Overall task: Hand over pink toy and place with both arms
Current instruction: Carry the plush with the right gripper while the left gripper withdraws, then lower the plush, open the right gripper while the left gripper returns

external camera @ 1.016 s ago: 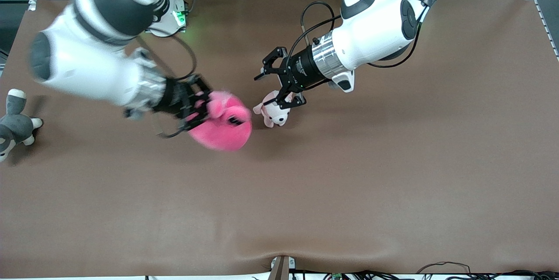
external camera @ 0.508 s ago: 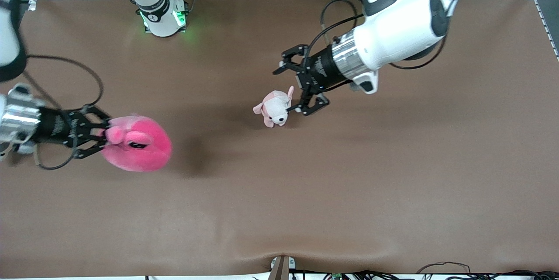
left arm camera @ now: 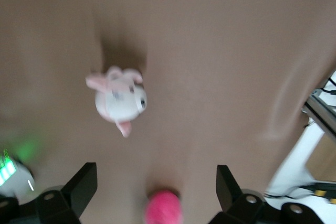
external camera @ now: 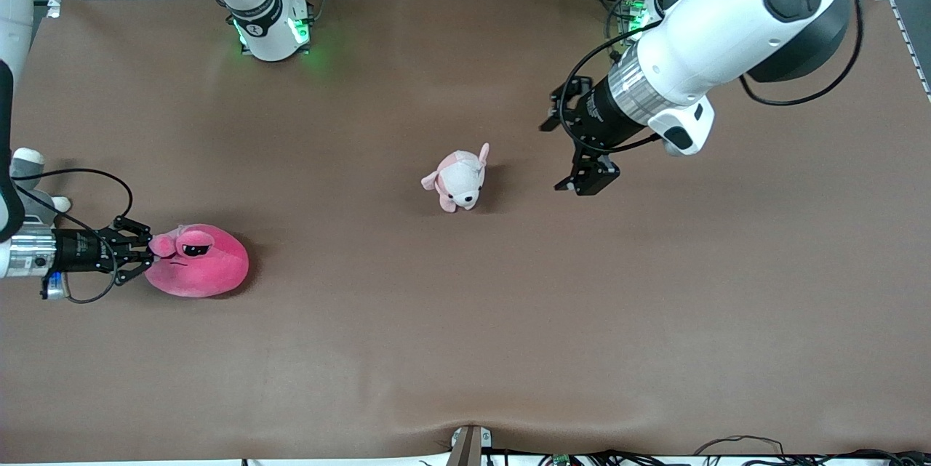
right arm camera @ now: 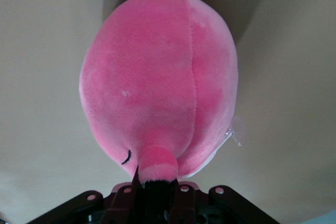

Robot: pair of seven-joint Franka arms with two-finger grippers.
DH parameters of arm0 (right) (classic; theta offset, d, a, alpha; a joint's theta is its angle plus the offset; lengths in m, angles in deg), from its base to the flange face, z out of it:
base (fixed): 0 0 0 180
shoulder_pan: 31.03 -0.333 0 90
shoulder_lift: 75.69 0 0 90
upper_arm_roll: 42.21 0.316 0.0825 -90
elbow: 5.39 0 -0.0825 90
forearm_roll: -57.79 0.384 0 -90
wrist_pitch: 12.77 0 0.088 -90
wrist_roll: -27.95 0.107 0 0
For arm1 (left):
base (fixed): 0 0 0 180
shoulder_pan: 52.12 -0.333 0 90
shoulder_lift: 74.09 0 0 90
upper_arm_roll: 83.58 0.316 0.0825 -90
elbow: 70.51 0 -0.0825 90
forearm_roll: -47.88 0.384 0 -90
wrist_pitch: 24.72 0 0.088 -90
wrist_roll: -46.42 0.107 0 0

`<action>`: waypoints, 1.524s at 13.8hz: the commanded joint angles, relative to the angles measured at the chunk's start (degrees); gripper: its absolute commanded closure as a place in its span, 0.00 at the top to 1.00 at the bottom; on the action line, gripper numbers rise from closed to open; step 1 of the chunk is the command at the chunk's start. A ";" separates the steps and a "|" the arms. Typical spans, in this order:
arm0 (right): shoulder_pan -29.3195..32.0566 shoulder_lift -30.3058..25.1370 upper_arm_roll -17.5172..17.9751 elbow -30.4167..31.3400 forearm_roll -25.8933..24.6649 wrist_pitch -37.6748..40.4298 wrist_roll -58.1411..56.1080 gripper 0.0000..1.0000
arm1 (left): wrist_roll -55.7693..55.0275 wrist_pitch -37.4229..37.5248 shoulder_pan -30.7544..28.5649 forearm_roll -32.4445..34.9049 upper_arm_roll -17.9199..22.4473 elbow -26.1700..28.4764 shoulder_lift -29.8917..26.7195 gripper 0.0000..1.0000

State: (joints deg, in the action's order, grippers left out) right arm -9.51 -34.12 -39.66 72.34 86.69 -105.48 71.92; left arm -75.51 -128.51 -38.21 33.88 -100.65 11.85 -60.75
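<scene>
Grey-and-white plush (external camera: pixel 25 182) peeks out at the right arm's end of the tabletop (external camera: pixel 465 320), partly hidden by that arm. Just nearer the front camera, the right hand (external camera: pixel 145 251) is well above the tabletop with its fingers clamped on a small nub at the edge of the pink toy (external camera: pixel 196 261). The toy's round body rests on the tabletop and extends away from the hand toward the table's middle, one dark half-lidded eye showing. From the right wrist view the pink toy (right arm camera: pixel 160 82) fills the frame, its nub pinched between the closed fingertips (right arm camera: pixel 155 184).

Near the table's centre lies a small pale pink-and-white puppy plush (external camera: pixel 458 181), well apart from the pink toy. Toward the left arm's end, the left hand (external camera: pixel 578 153) hangs over bare tabletop beside the puppy, fingers spread apart and holding nothing. The left wrist view shows those parted fingers (left arm camera: pixel 81 187), with the puppy (left arm camera: pixel 118 98) and the distant pink toy (left arm camera: pixel 164 208) between them.
</scene>
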 commanded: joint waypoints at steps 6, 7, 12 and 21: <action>-0.86 -1.84 4.56 -13.43 -1.47 10.59 -4.67 1.00 | 42.85 15.18 -3.45 14.77 -0.24 -0.36 -1.22 1.00; -3.57 -1.93 4.56 -17.22 -4.18 12.97 -4.85 1.00 | 48.65 15.36 -3.45 15.92 -0.24 -0.36 -1.22 1.00; -11.57 -10.97 4.65 -20.16 -12.35 15.89 -5.90 1.00 | 75.55 17.99 -6.95 18.83 3.18 -0.44 -3.93 1.00; -20.31 -27.93 4.56 -11.94 -30.33 20.65 -34.91 1.00 | 107.49 24.07 -21.36 18.48 3.27 0.26 -11.32 1.00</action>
State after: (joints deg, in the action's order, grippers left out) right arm -32.83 -57.41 -34.69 52.66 54.38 -83.25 39.42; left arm 28.21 -105.47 -57.78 51.94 -96.91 11.15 -70.89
